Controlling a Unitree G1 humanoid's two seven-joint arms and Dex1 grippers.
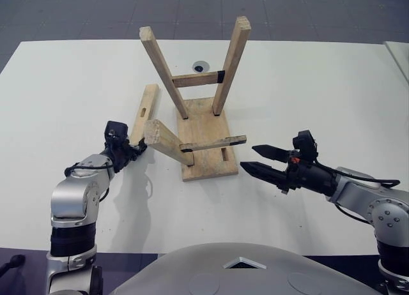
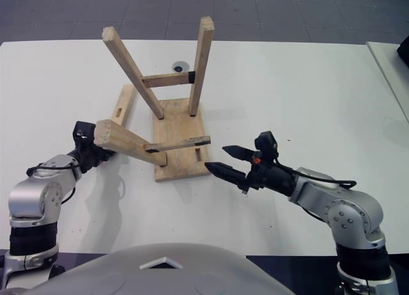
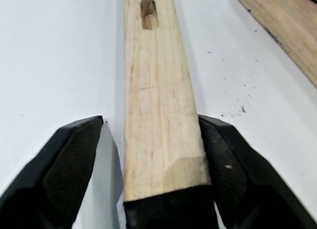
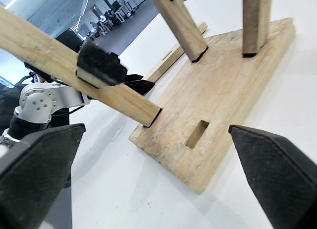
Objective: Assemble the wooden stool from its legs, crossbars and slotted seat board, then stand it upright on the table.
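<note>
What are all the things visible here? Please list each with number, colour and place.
table: 1, white, under everything
seat board: 1, light wood, flat on the table
fitted legs: 3, light wood, standing in the board, two far, one near left
crossbars: 2, light wood, black-tipped, one joining the far legs, one on the near leg
empty slot: 1, dark, board's near right corner
loose leg: 1, light wood, lying left of the board
round disc: 1, white, dark centre, beyond the board
left gripper: 1, black, open around the loose leg's near end
right gripper: 1, black, open, right of the board
</note>
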